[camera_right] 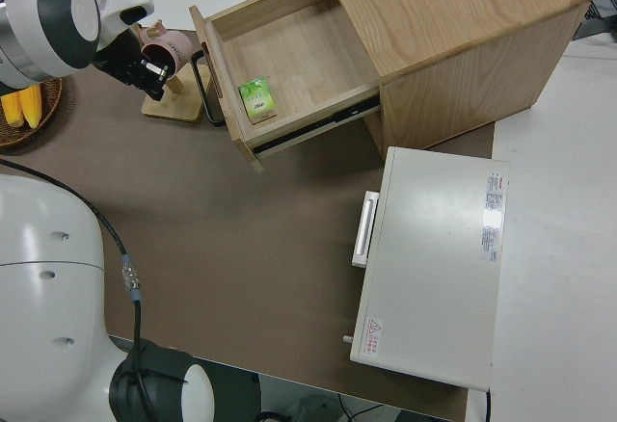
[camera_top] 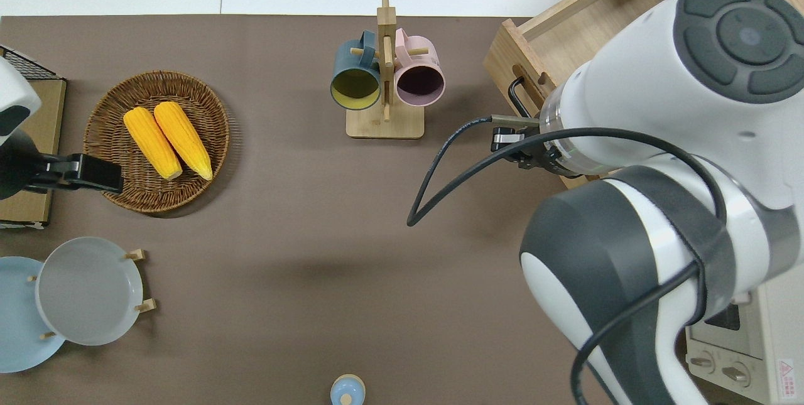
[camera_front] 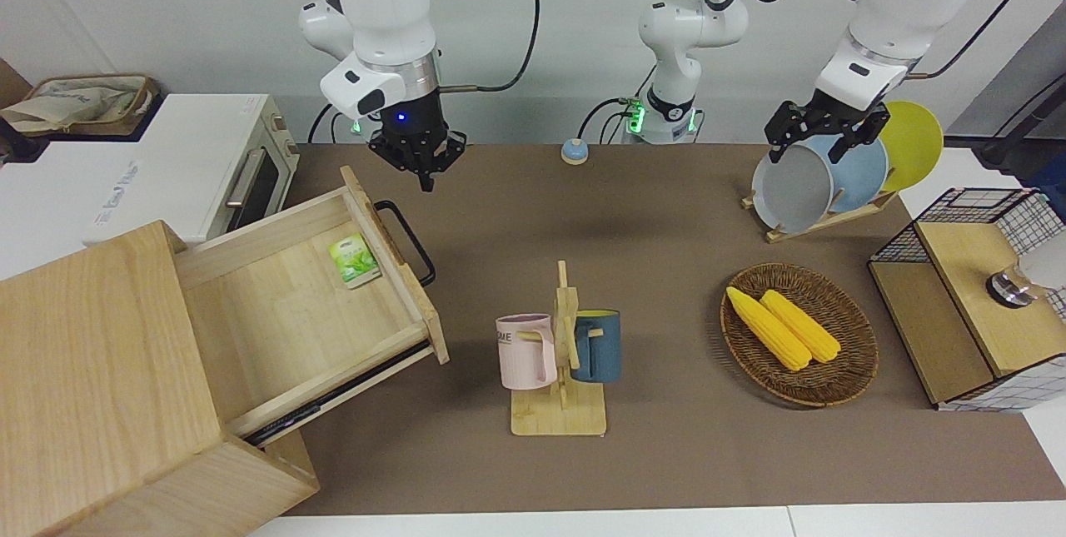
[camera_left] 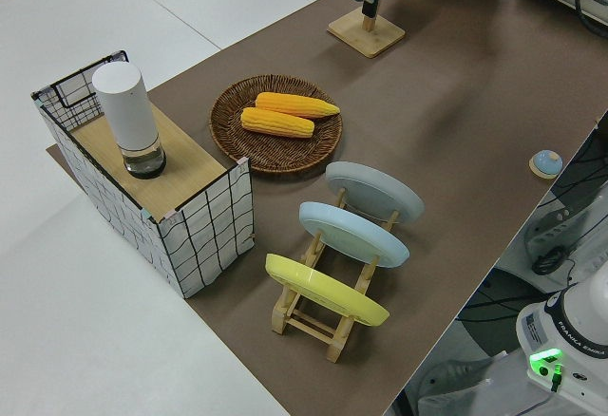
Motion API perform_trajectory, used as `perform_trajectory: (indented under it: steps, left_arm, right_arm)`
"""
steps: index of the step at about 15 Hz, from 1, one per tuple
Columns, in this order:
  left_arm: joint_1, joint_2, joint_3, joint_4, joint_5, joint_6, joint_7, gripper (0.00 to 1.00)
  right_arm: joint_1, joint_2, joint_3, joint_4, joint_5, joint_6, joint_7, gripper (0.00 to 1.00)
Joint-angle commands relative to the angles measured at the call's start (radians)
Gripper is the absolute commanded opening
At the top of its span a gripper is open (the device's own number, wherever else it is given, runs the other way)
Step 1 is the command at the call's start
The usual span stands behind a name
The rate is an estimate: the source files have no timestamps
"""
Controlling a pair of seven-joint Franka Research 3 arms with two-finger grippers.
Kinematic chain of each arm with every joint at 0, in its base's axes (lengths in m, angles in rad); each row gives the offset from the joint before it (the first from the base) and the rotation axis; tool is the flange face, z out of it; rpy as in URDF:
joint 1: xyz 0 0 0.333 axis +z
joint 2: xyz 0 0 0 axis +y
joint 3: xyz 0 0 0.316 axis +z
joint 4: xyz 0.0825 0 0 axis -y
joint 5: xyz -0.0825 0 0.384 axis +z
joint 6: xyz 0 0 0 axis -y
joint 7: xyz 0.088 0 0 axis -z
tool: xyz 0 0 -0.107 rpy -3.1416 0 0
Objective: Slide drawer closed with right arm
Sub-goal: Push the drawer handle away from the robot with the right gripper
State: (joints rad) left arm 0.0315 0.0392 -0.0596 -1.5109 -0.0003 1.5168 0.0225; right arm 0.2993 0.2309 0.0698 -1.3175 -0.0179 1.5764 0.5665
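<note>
Drawer [camera_front: 300,304]: stood pulled well out of the wooden box [camera_front: 100,370] at the right arm's end of the table, its front panel and black loop handle [camera_front: 405,241] facing the middle of the table. A small green packet [camera_front: 354,261] lay inside, close to the front panel.

Right gripper [camera_front: 425,175]: hung in the air over bare brown mat [camera_top: 314,235], just off the handle and clear of it, holding nothing. Fingers [camera_front: 426,181] pointed downward and sat close together.

Handle: lay toward the box from those fingertips, apart from them.

Mug stand [camera_front: 560,370] with a pink mug [camera_front: 525,351] and a blue mug [camera_front: 598,345]: stood well away from the fingers, toward mid-table.

White toaster oven [camera_front: 166,166]: stood beside the box.

Left arm: parked; its gripper [camera_front: 820,131] was spread.
</note>
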Motion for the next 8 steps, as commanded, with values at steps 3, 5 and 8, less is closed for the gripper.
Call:
perform_trajectory:
  steps: [3,5,8]
  left_arm:
    - [0.004,0.011,-0.006,0.026,0.017,-0.020,0.010,0.99]
    - [0.004,0.013,-0.006,0.026,0.017,-0.020,0.010,0.99]
    - [0.004,0.011,-0.006,0.026,0.017,-0.020,0.010,0.99]
  right_arm:
    - [-0.008,-0.004,-0.001,-0.089,0.027,0.020,0.222,0.000]
    - [-0.009,0.018,-0.001,-0.094,0.029,0.020,0.310,0.000]
    - [-0.009,0.050,-0.001,-0.094,0.029,0.024,0.455,0.000]
